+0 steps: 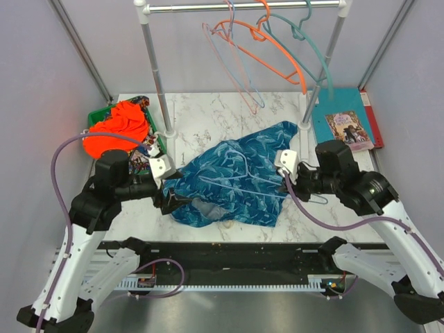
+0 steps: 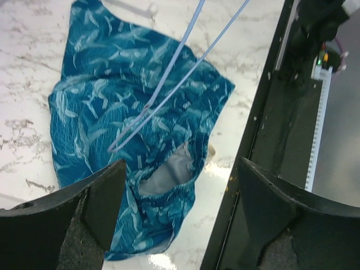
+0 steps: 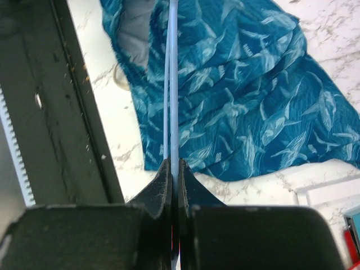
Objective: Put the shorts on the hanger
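1. The shorts (image 1: pixel 229 182) lay crumpled in the middle of the top view on the marble table (image 1: pixel 208 111), with grey lining showing at an opening toward the lower left. Bunched like that, a grab could have pinched both layers together and shut the opening the hanger needed.
2. The hanger (image 3: pixel 171 84) was held in the air over the shorts, above the fabric and not visibly inside it. A push could have skated it over the cloth or dragged the whole garment toward the table's lower edge.
3. The right gripper (image 3: pixel 174 169), at centre right of the top view, was clamped on the hanger's thin wire. So slim a hold could have let the hanger twist or slip out.
4. The left gripper (image 2: pixel 183 171) stood wide and empty above the shorts' lower-left edge. Closing too high would have caught nothing.
5. The orange garment (image 1: pixel 119 125), upper left, sat well apart and posed little risk.
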You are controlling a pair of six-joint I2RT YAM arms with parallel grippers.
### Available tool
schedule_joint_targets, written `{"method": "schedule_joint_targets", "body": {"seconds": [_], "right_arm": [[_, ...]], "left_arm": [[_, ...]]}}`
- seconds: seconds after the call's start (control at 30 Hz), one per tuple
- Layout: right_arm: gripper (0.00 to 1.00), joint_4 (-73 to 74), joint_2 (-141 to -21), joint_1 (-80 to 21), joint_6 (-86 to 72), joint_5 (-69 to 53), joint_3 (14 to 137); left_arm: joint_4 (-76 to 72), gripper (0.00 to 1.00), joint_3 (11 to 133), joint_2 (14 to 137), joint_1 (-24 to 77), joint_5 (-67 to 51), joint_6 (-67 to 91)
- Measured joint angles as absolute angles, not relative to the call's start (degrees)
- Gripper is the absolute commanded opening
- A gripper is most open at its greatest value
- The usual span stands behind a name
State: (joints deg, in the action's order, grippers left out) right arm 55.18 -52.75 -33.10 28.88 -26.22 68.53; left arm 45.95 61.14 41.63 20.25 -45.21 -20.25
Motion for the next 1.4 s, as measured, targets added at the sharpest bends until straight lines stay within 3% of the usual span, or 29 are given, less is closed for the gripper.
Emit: {"method": "schedule_joint_targets", "body": {"seconds": [0.27, 0.43, 1.0, 1.1, 1.2, 1.23, 1.27, 1.33, 1.4], "right_arm": [[0.00, 66.6, -43.6, -33.1, 35.9, -27.7, 66.3], [0.00, 69.9, -43.6, -33.1, 40.1, -28.5, 64.8], [0.00, 57.7, -54.1, -33.1, 41.2, -27.9, 56.3], [0.00, 55.0, -54.7, -33.1, 40.2, -28.0, 55.5], [0.00, 52.6, -55.3, -33.1, 39.3, -28.1, 54.3], [0.00, 51.9, -55.5, -33.1, 39.1, -28.1, 53.8], [0.00, 51.3, -55.7, -33.1, 38.9, -28.2, 53.4], [0.00, 50.3, -56.2, -33.1, 38.7, -28.3, 52.8], [0.00, 49.5, -56.8, -33.1, 38.5, -28.5, 52.5]], "left_arm": [[51.7, 0.69, 54.8, 47.0, 20.3, -38.7, -31.6], [49.9, 0.67, 52.2, 56.3, 20.3, -35.6, -33.0], [40.0, 0.60, 50.3, 72.8, 26.7, -22.8, -28.7], [38.7, 0.50, 50.3, 74.7, 26.9, -22.2, -27.7], [38.3, 0.30, 50.2, 76.0, 26.9, -22.1, -27.0], [38.4, 0.16, 50.2, 76.4, 26.9, -22.1, -26.7], [38.4, 0.10, 50.2, 76.6, 26.9, -22.2, -26.5], [38.5, 0.02, 50.2, 76.7, 27.0, -22.3, -26.1], [38.6, 0.02, 50.2, 76.7, 27.1, -22.6, -26.1]]}}
